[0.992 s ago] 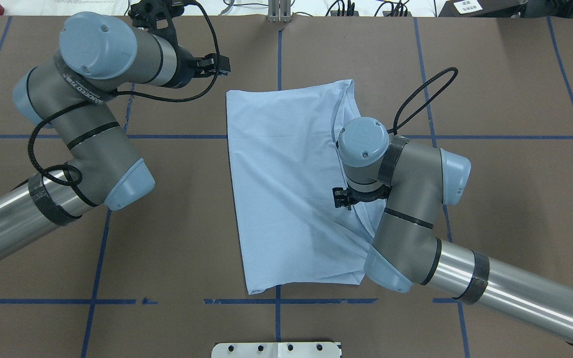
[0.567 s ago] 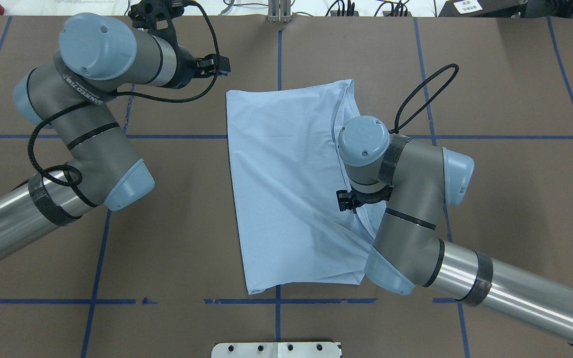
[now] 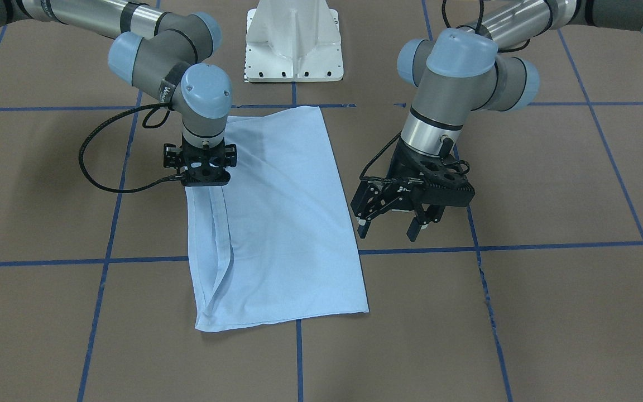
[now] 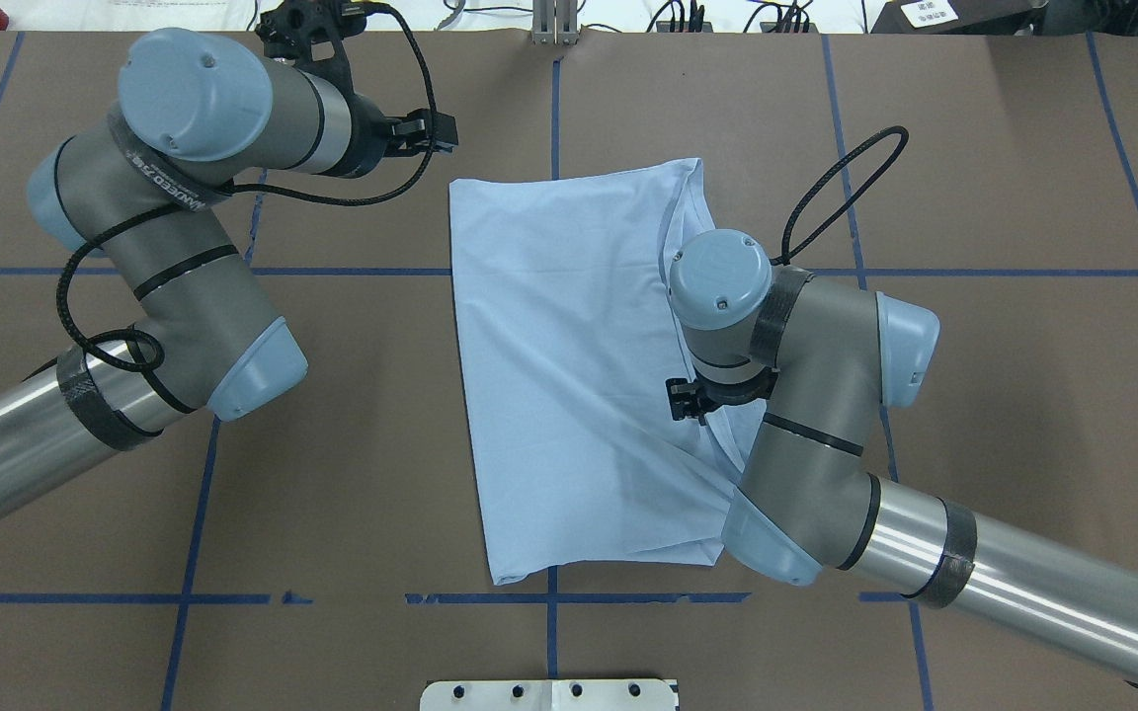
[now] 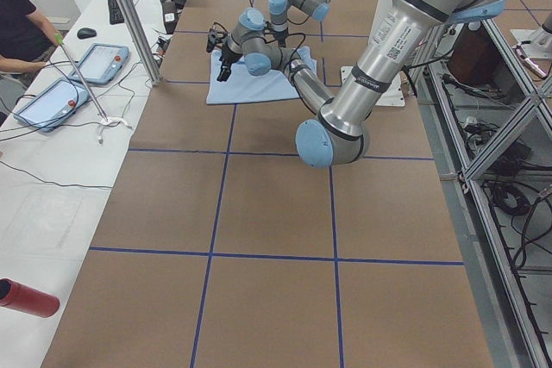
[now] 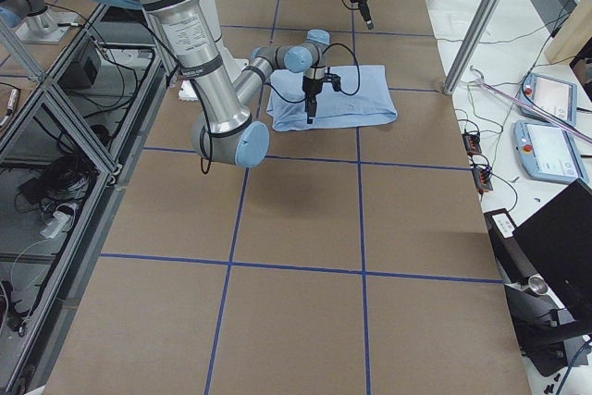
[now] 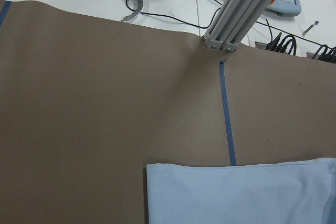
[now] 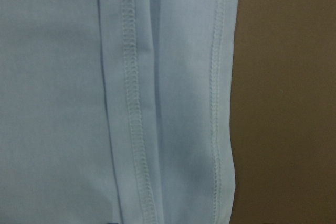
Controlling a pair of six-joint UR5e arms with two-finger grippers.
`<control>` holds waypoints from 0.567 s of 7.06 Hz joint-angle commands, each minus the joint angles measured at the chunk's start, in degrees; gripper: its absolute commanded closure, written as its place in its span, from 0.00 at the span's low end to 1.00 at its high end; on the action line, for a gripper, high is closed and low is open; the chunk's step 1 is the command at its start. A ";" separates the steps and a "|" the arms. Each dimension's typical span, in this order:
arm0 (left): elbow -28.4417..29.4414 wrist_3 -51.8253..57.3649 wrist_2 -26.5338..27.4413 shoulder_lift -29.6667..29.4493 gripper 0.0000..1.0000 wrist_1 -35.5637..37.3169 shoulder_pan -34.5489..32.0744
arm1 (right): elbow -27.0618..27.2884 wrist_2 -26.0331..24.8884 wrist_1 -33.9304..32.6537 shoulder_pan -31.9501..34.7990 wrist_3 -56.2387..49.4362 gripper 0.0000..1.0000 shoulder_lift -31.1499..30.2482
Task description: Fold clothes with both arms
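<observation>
- While the shirt (image 3: 288, 212) lies flat as a long folded rectangle in the middle of the surface (image 3: 522, 312), between the two arms, the step in hand looks like taking its long edges for the next fold.
- Right claw (image 3: 203, 180) points straight down onto the shirt's edge on the robot's right. Stitched hems (image 8: 134, 103) run there side by side next to bare surface. The tips are hidden under the claw's own body, so I cannot tell whether it is spread or pinching.
- Creases (image 4: 648, 444) fan across the cloth from that claw, which hints at a pull, though that is only a judgement.
- Left claw (image 3: 391, 223) hangs with its fingers spread and holds nothing. It is raised over bare surface just beside the shirt's opposite long edge.
- To fold cleanly, the right claw should catch every layer at the hems, not the top one alone. A partial pinch would likely let the lower layers slide and spoil the fold.
- Left claw should come down on its own edge at a matching place along the shirt, so that both sides rise level.
- Lifting low, slowly and together should keep the cloth from dragging over the surface or skewing off the blue lines (image 3: 148, 260).
</observation>
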 commanded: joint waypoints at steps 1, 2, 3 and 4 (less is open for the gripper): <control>0.00 0.03 0.00 -0.08 0.00 -0.06 0.00 | -0.40 0.25 0.06 -0.31 -0.08 0.05 -0.09; 0.09 0.03 -0.08 0.09 0.00 -0.93 0.00 | -0.49 0.08 -0.02 -0.31 -0.09 0.05 -0.26; 0.00 0.03 0.00 0.09 0.00 -1.03 0.00 | -0.49 0.34 -0.28 -0.05 -0.26 0.04 -0.35; 0.00 0.03 0.00 0.09 0.00 -1.03 0.09 | -0.92 0.17 -0.37 0.21 -2.09 0.04 -0.53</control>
